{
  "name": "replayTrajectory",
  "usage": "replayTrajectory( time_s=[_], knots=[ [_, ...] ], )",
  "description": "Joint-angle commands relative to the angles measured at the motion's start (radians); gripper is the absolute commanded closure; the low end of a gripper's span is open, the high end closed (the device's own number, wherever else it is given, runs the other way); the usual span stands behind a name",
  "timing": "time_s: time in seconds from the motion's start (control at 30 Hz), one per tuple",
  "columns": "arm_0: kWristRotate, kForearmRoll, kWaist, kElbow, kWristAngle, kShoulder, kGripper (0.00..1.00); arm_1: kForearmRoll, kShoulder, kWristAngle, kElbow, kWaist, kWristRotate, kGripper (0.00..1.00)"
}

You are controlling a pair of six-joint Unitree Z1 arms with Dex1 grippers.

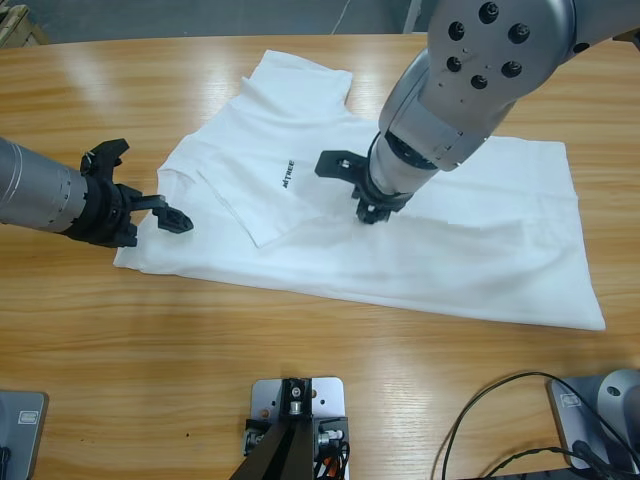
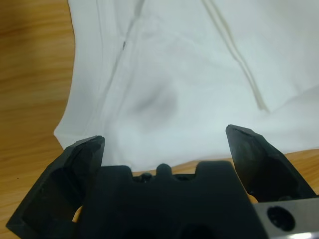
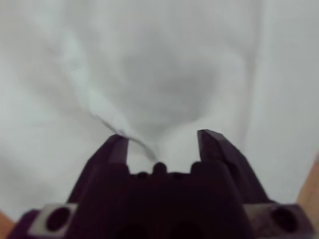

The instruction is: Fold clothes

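— Where's the T-shirt (image 1: 400, 240)?

— Spread flat across the middle of the wooden table (image 1: 300, 380), hem toward the right edge, collar end toward the left, one sleeve pointing at the far edge. The dark chest logo (image 1: 284, 173) faces up.

— And the left gripper (image 1: 150, 212)?

— At the shirt's left edge, jaws wide apart, the cloth's corner lying just ahead of them, nothing held.

— The right gripper (image 1: 372, 212)?

— Down on the shirt's middle, right of the logo. Jaws apart, pressed into the fabric, which puckers up between them.
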Motion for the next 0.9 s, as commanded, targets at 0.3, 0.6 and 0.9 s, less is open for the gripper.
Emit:
replayTrajectory(
  time_s=[0.3,0.6,0.9],
  knots=[
    [0.086,-0.029,-0.021,-0.001,-0.008,0.007,0.179,0.022,-0.116,-0.163,-0.006,-0.023,0.053,0.354],
    [0.238,-0.027,0.013,-0.167,-0.123,0.038,0.184,0.362,-0.536,-0.111,0.114,-0.078,0.264,0.058],
    [-0.123,-0.040,0.048,-0.278,-0.082,0.216,0.220,0.354,-0.706,-0.149,0.315,-0.078,0.383,0.064]
  ],
)
